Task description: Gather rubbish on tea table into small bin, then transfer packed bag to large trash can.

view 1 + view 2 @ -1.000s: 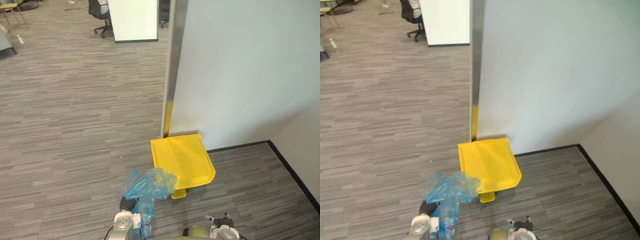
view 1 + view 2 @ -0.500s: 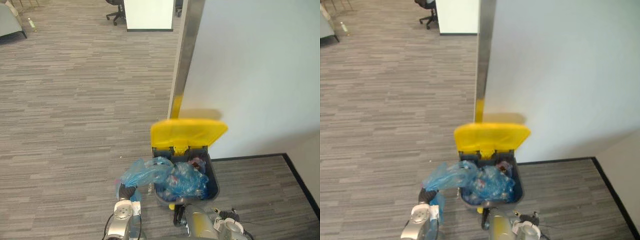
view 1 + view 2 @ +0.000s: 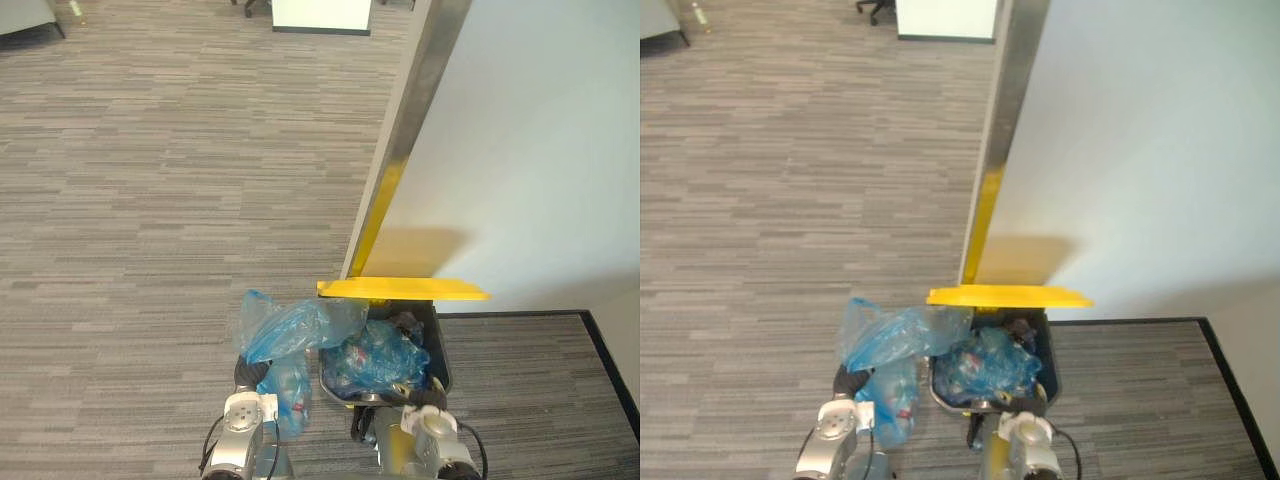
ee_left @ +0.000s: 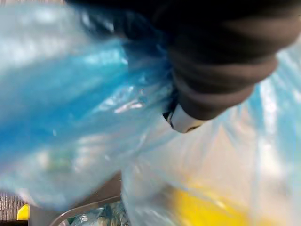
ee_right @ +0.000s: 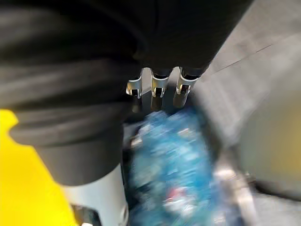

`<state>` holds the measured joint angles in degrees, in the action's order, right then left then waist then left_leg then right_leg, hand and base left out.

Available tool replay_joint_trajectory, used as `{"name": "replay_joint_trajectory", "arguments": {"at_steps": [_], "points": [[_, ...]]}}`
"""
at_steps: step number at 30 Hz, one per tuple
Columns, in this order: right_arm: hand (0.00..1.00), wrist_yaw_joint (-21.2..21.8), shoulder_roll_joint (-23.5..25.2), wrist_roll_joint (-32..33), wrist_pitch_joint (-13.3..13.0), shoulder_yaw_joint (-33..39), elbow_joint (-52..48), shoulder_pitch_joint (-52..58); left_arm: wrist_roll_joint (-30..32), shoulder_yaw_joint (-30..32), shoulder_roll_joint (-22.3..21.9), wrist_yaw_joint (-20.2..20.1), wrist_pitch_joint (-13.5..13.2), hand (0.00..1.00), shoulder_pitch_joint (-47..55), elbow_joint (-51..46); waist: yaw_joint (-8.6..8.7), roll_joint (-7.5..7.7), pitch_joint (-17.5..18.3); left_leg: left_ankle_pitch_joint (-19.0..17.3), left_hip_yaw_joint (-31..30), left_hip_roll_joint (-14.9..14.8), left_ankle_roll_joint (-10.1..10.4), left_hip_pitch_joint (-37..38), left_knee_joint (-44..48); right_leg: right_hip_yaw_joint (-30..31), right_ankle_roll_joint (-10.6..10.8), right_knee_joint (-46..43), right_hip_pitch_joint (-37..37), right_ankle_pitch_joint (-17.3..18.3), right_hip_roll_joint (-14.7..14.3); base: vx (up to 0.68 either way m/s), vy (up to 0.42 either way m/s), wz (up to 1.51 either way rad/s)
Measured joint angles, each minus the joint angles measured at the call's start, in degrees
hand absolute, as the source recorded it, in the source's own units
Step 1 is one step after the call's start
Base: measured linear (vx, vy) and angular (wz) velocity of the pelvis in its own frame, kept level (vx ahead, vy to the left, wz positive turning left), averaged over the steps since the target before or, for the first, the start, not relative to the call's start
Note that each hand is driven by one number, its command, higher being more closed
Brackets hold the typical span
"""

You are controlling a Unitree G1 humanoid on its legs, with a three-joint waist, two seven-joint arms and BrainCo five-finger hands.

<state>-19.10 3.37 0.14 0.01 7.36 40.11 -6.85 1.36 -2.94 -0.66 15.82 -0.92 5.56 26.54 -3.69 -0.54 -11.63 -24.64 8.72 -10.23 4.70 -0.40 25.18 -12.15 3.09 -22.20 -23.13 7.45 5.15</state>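
Grey striped carpet [image 3: 150,200] covered the floor, and a white wall [image 3: 540,150] stood at 2 o'clock. One dark trash can [image 3: 441,362] sat at the foot of the wall. Its one yellow lid [image 3: 400,289] was lifted up at the can's 12 o'clock side. Blue rubbish [image 3: 382,356] filled the can, but how many bags it was could not be told.

The left hand [image 3: 247,373] was raised at the can's 9 o'clock side. Its fingers were curled round the bunched neck of one blue bag [image 3: 285,330]. The bag was off the floor, its puffy top over the can's 9 o'clock edge and its full part hanging below the hand.

The right hand [image 3: 428,400] was at the can's 6 o'clock edge. Its fingers [image 5: 156,94] were straight, side by side, holding nothing, pointing at the blue rubbish.
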Motion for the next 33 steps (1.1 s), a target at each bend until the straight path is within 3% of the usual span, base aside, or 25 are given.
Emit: {"name": "replay_joint_trajectory", "arguments": {"at_steps": [6, 14, 20, 27, 33], "points": [[0.00, -1.91, -2.07, 0.11, -1.20, -3.13, -9.60, -5.83, -1.58, -3.02, 0.95, 0.67, -1.10, 1.00, 0.50, -6.93, -0.54, 0.04, 0.11, 0.47, -0.55, 0.24, -0.53, -2.67, 0.43, -0.28, -0.51, 1.94, -1.20, -2.13, 0.18, -0.05, -0.033, 0.04], [0.00, -3.51, -4.54, 3.75, -1.23, -3.10, -10.15, -16.16, -6.47, -8.19, 2.05, 0.64, -2.89, 1.00, -0.55, -16.57, -1.59, 0.00, -0.04, 0.11, -1.69, -0.01, -0.01, -7.07, 4.41, -0.74, -1.03, 2.53, -3.14, -3.87, 0.19, -0.04, -0.012, 0.03], [0.00, -4.50, -5.06, 7.25, 0.75, -2.96, -9.74, -21.96, -10.65, -12.66, 2.10, 0.30, -4.12, 1.00, -2.84, -23.12, -2.34, -0.19, -0.98, -0.62, -2.77, -0.26, 0.53, -9.07, 6.58, -0.89, -1.15, 2.43, -4.00, -4.21, 0.10, -0.04, -0.015, 0.02], [0.00, -5.28, -6.21, 9.14, 2.59, -0.23, -7.41, -30.72, -13.29, -20.49, 2.15, -1.61, -7.37, 1.00, -4.62, -32.40, -2.43, -0.45, -3.76, -0.65, -2.96, -0.89, 0.94, -10.59, 7.99, -1.48, -1.30, 1.57, -5.12, -4.31, -0.44, 0.00, -0.006, 0.00], [0.00, -5.76, -8.21, 10.00, 2.85, 0.99, -4.99, -37.67, -13.88, -25.77, 2.13, -2.49, -7.63, 1.00, -8.17, -33.90, -2.29, -0.33, -4.60, -1.32, -2.92, -0.85, 1.22, -15.61, 11.53, -0.95, -1.77, 1.13, -9.06, -5.03, -0.47, -0.02, 0.005, -0.03]]}}
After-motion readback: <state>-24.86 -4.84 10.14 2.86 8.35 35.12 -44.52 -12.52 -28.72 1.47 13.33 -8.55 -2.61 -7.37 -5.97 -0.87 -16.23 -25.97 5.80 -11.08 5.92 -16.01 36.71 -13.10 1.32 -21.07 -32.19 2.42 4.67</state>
